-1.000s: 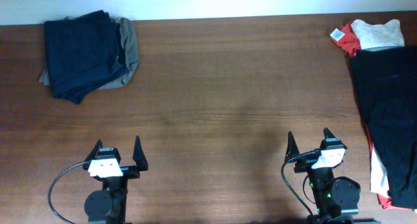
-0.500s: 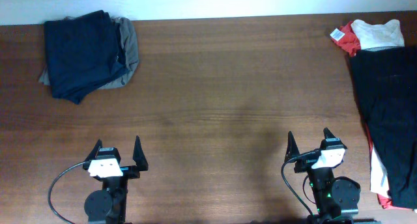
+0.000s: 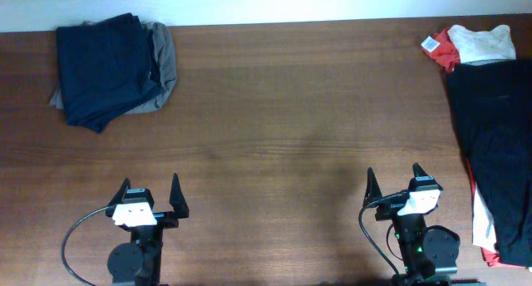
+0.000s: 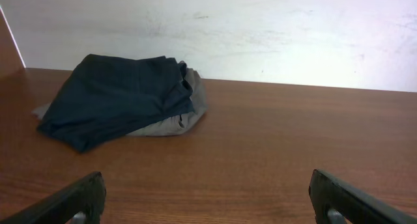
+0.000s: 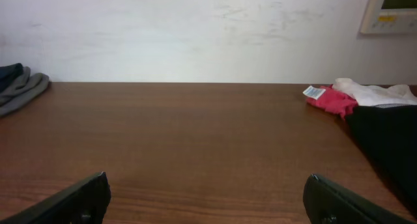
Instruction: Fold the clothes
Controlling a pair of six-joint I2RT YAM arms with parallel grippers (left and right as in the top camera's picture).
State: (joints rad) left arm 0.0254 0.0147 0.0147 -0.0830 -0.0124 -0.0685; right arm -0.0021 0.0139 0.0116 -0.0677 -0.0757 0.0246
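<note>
Folded navy-blue shorts (image 3: 104,66) lie on grey-khaki trousers (image 3: 163,66) at the table's far left corner; they also show in the left wrist view (image 4: 114,97), and the trousers' edge shows in the right wrist view (image 5: 23,88). At the right edge lies an unfolded pile: a black garment (image 3: 495,145), a red piece (image 3: 447,51) and a white piece (image 3: 484,43), also in the right wrist view (image 5: 384,129). My left gripper (image 3: 150,193) is open and empty near the front edge. My right gripper (image 3: 395,182) is open and empty, left of the black garment.
The brown wooden table (image 3: 291,111) meets a white wall (image 4: 260,28) at the back. A wall panel (image 5: 391,9) hangs at the upper right in the right wrist view. Cables loop beside both grippers.
</note>
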